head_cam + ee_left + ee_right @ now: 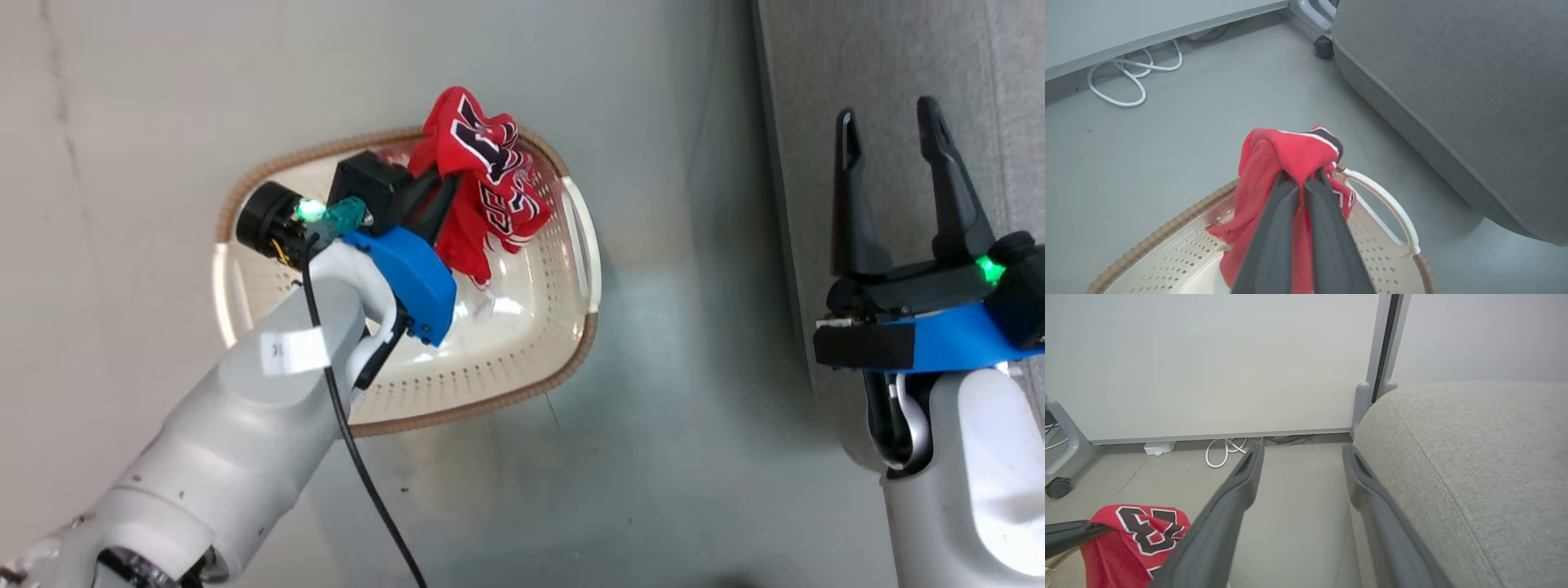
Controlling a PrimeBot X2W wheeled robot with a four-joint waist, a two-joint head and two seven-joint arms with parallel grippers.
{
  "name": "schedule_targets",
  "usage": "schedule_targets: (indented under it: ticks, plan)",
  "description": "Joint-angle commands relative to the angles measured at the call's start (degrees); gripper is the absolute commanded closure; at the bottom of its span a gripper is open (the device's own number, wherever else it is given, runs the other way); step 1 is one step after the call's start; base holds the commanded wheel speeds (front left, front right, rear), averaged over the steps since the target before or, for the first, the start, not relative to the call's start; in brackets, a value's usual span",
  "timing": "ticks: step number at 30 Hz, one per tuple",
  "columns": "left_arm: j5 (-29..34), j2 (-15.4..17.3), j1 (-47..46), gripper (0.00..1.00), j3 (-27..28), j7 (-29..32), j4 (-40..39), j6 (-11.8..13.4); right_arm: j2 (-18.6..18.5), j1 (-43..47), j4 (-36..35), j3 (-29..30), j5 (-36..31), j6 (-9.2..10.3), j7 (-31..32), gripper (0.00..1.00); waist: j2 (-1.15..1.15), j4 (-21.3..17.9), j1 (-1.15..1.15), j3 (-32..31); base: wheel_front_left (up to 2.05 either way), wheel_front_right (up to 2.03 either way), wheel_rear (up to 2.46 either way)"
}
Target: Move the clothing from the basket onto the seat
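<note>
Clothing [482, 184] is clamped in left pincer [1302, 177] over basket [490, 400]; to be lifted fully clear, then carried right onto seat [898, 65]; right pincer [886, 114] apart.

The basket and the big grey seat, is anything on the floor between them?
No, just bare grey floor lies between the basket and the seat, seen in the head view.

A pale grey forearm [269, 384] is hiding the left side of the cream perforated plastic basket [531, 335]; above that basket, red jersey folds [482, 163] are swallowing the tips of the left gripper [1301, 179].
</note>
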State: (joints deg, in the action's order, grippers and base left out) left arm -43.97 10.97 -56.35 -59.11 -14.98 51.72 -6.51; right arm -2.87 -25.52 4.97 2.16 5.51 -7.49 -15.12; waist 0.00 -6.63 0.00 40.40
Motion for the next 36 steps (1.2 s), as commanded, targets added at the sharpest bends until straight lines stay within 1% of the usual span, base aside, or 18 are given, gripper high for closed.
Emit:
schedule_targets:
  ticks: [1,3,9,14,18,21,27,32,36]
  plan:
    - [1.17,0.27,1.04,1.0,1.28,-0.28,-1.26,0.28,-0.03,0.98,0.36,0.26,-0.4,-0.01,-0.05,0.0,0.0,2.21,0.0,-4.25,0.0,0.0,0.0]
    - [3.61,0.78,2.77,1.0,4.13,-0.28,-3.62,0.6,-0.02,1.79,0.9,0.39,-0.44,-0.01,-0.05,0.0,0.0,2.66,0.0,-6.55,0.0,0.0,0.0]
    - [10.04,0.9,8.15,1.0,11.57,-0.29,-9.7,0.23,-0.02,5.1,2.7,0.71,-1.23,-0.01,-0.05,0.0,0.0,3.52,0.0,-13.78,0.0,0.0,0.0]
    - [14.32,0.49,11.22,1.0,15.74,-0.3,-13.4,-0.24,-0.02,8.19,3.75,0.93,-1.31,-0.01,-0.06,0.0,0.0,3.87,0.0,-19.74,0.0,0.0,0.0]
    - [16.29,0.05,12.72,1.0,18.53,-0.29,-16.1,-0.6,-0.02,10.79,4.38,0.56,-0.94,-0.01,-0.05,0.0,0.0,3.8,0.0,-23.66,0.0,0.0,0.0]
    - [17.61,-0.5,13.33,1.0,19.43,-0.29,-17.44,-0.84,-0.02,12.21,4.77,0.24,-0.51,-0.01,-0.05,0.0,0.0,3.65,0.0,-26.39,0.0,0.0,0.0]
    - [19.14,-1.59,14.18,1.0,18.99,-0.29,-19.09,-1.07,-0.02,15.48,5.62,-0.04,0.05,-0.01,-0.05,0.0,0.0,3.33,0.0,-31.79,0.0,0.0,0.0]
    - [18.25,-1.92,14.72,1.0,17.71,-0.3,-20.33,-1.0,-0.02,17.93,6.06,-0.14,0.13,-0.01,-0.05,0.0,0.0,3.27,0.0,-34.98,0.0,0.0,0.0]
    - [17.79,-1.74,14.93,1.0,16.74,-0.3,-20.59,-1.0,-0.02,18.91,6.17,-0.38,0.44,-0.01,-0.05,0.0,0.0,3.29,0.0,-36.27,0.0,0.0,0.0]
